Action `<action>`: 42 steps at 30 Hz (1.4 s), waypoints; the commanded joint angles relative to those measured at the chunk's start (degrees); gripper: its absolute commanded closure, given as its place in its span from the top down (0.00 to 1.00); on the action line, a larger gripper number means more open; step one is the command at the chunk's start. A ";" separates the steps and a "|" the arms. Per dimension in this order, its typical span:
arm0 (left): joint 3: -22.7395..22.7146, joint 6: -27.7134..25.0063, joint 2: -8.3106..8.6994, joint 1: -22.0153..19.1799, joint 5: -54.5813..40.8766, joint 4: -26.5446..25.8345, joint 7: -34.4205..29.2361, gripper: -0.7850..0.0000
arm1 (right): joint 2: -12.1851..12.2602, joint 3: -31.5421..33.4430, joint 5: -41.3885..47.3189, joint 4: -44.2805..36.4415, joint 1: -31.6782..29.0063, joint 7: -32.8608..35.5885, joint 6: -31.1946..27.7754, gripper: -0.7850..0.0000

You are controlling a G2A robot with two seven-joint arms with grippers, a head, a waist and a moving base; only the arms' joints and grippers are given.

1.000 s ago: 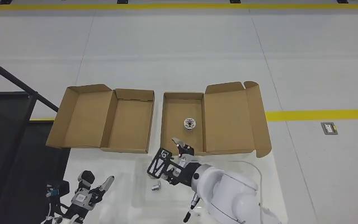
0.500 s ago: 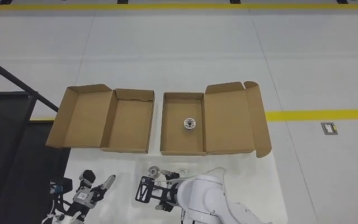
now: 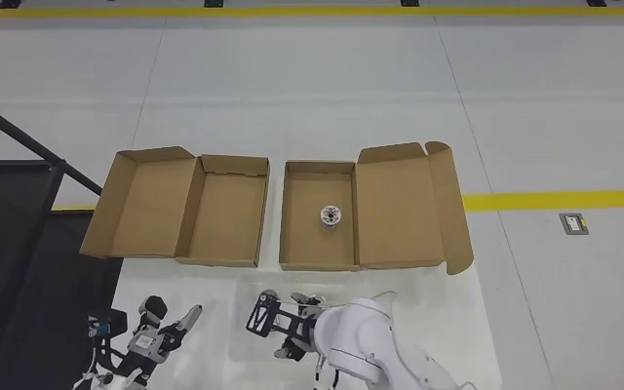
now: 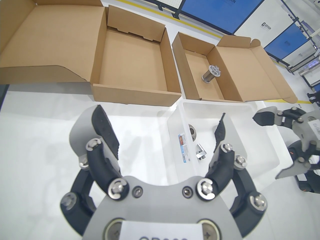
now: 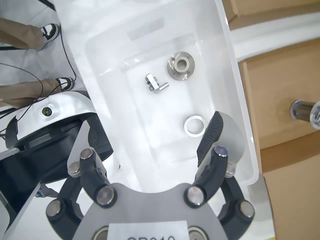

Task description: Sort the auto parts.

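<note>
Fingers on both grippers stand spread apart, gripping nothing. The left gripper hangs above the white table, near the clear plastic bin. The right gripper hangs over one end of that bin, with both pads above its inside.

The right wrist view looks straight down into the bin and lays out its load. A flanged metal disc with a central bore lies near a small L-shaped bracket. A plain metal ring lies apart from both, close to one of the pads (none of the three touch).

The left wrist view comes in low and slanted, so the disc and bracket appear as partial shapes behind the bin's wall. It does set out what lies beyond the bin: two open cardboard boxes side by side.

The top view confirms that layout from above. The box on the left arm's side and the box on the right arm's side sit with their inner walls nearly touching and their lids folded outward. In the latter a cylindrical metal part stands on end, toothed head up, clear of the walls.
</note>
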 commanded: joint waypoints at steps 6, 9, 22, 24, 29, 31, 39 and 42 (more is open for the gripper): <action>0.00 0.00 0.00 0.00 0.00 0.00 0.00 1.00 | -0.10 1.66 -1.40 5.31 0.24 -1.10 5.69 1.00; 0.00 0.00 0.00 0.00 0.00 0.00 0.00 1.00 | -0.13 1.50 -2.48 6.16 0.30 1.12 6.94 1.00; 0.00 0.00 0.00 0.00 0.00 0.00 0.00 1.00 | -2.70 -1.75 -3.10 19.55 6.71 0.82 13.43 0.85; 0.00 0.00 0.00 0.00 0.00 0.00 0.00 1.00 | -3.10 -1.75 -1.96 22.15 7.58 -1.38 13.12 0.81; 0.00 0.00 0.00 0.00 0.00 0.00 0.00 1.00 | -4.02 -2.23 -1.04 27.27 9.52 -4.59 13.48 0.74; 0.00 0.00 0.00 0.00 0.00 0.00 0.00 1.00 | -4.42 -2.57 -0.88 28.70 10.13 -4.76 14.20 0.71; 0.00 0.00 0.00 0.00 0.00 0.00 0.00 1.00 | -5.63 -3.58 -1.23 31.28 11.38 -5.72 16.22 0.61; 0.00 0.00 0.00 0.00 0.00 0.00 0.00 1.00 | -5.94 -3.70 -0.98 31.84 11.64 -5.45 16.00 0.60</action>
